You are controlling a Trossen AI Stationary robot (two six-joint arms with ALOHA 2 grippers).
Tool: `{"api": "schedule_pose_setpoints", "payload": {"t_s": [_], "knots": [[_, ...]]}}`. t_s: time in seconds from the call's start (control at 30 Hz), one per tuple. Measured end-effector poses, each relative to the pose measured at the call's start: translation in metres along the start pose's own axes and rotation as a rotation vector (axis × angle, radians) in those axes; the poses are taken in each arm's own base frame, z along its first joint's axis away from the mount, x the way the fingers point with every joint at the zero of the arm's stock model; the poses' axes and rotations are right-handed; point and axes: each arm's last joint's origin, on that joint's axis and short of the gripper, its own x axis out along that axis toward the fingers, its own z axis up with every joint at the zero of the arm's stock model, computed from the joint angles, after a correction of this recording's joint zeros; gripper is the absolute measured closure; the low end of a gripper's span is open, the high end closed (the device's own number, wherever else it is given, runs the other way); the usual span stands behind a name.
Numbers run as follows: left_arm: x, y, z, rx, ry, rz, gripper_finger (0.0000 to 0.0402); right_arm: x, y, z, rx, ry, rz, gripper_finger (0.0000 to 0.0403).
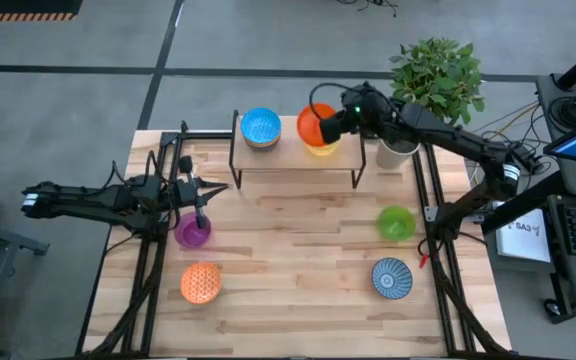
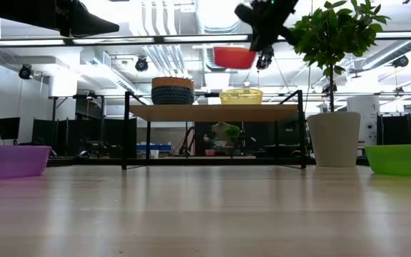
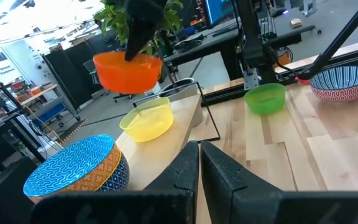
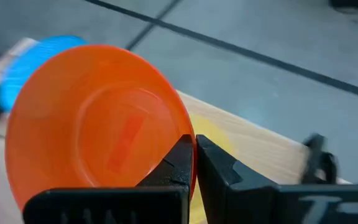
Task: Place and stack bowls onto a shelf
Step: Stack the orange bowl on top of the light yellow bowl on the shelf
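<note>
The red-orange bowl hangs in the air above the shelf, gripped at its rim by the right gripper, whose two dark fingers are clenched on the bowl's edge, one inside and one outside. In the low view the bowl sits clear of the yellow bowl directly beneath it, with open space between the two; the yellow bowl rests on the right part of the shelf board. On the left part of the shelf stands a stack, the blue bowl nested in a patterned dark navy bowl. Still on the butcher-block table are the purple bowl at the left, the patterned orange bowl nearer the front left, the green bowl at the right, and the blue-white striped bowl in front of the green one, all well apart from each other. The left gripper waits at the left side of the table high above the tabletop, its fingers pressed together and holding nothing. A potted plant in a pale pot stands at the table's far right corner, just beside the shelf's right end.
</note>
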Motion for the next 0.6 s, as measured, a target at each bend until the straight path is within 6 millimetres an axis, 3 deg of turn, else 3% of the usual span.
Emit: {"api": "schedule_pose_setpoints", "payload": {"t_s": [0.17, 0.6], "knots": [[0.000, 0.000, 0.000, 0.004, 0.000, 0.000, 0.0402, 0.019, -0.012, -0.001, -0.003, 0.060, -0.065, 0.0394], [0.000, 0.000, 0.000, 0.004, 0.000, 0.000, 0.0402, 0.051, -0.010, -0.009, -0.056, 0.133, -0.108, 0.0394]]}}
